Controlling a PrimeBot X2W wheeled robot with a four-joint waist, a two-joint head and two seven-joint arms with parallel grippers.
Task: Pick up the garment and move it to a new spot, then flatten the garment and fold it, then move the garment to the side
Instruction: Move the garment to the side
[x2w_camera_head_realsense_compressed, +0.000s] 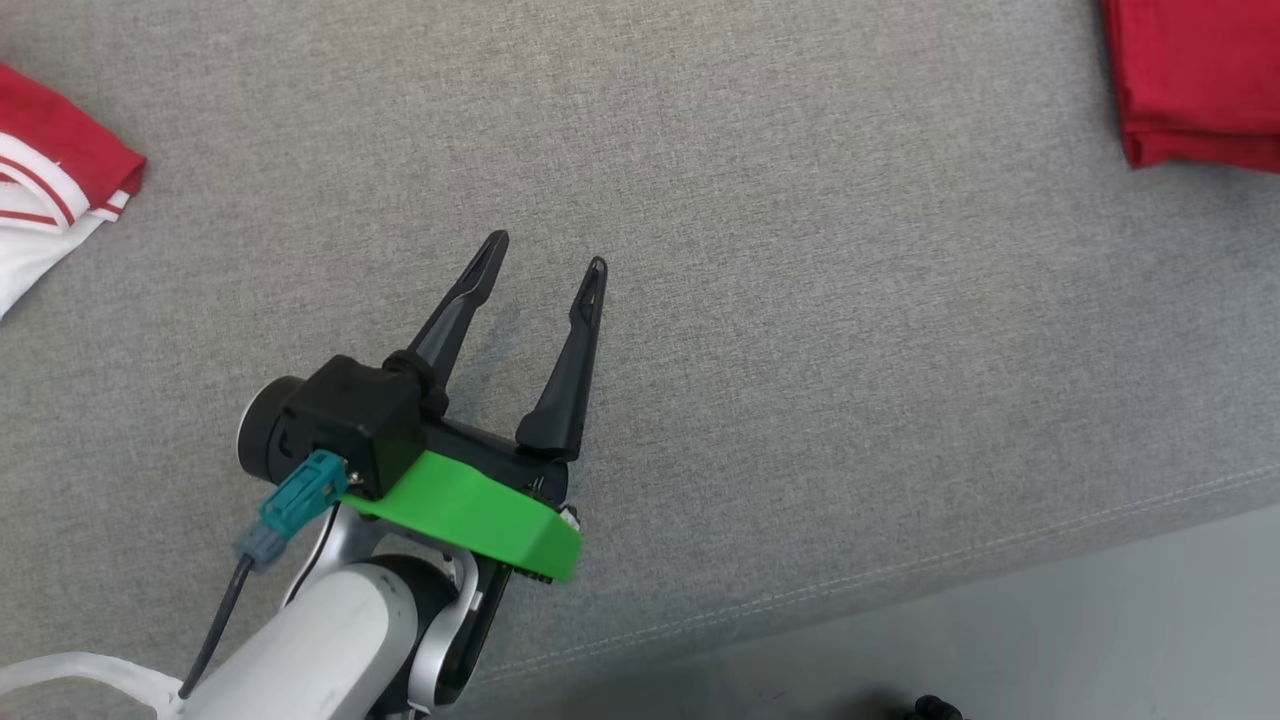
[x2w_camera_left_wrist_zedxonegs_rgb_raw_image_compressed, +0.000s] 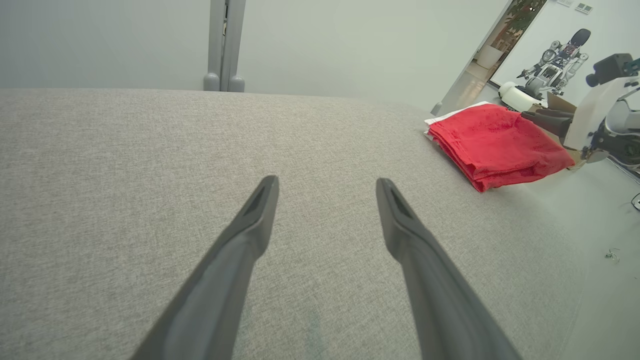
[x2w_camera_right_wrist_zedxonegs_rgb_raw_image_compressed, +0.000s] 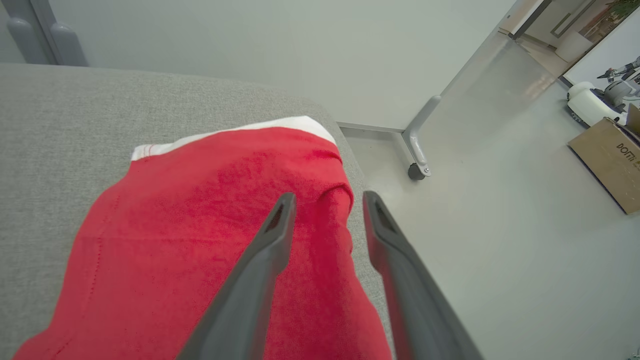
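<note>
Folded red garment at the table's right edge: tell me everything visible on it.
The red garment looks like soft, slightly nubby knit, folded into a flat stack of several layers with a stitched seam on one side. A white strip shows along its far edge. It lies on the grey fabric surface, close to that surface's right edge and corner. The right gripper hangs over its outer edge, jaws apart and not clamping it; whether a finger brushes the cloth I cannot tell.

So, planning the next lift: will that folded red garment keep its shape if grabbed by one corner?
Probably not: the red garment looks like soft layered cloth, so it would likely droop and unfold. It lies at the table edge; a push might slide it off.
</note>
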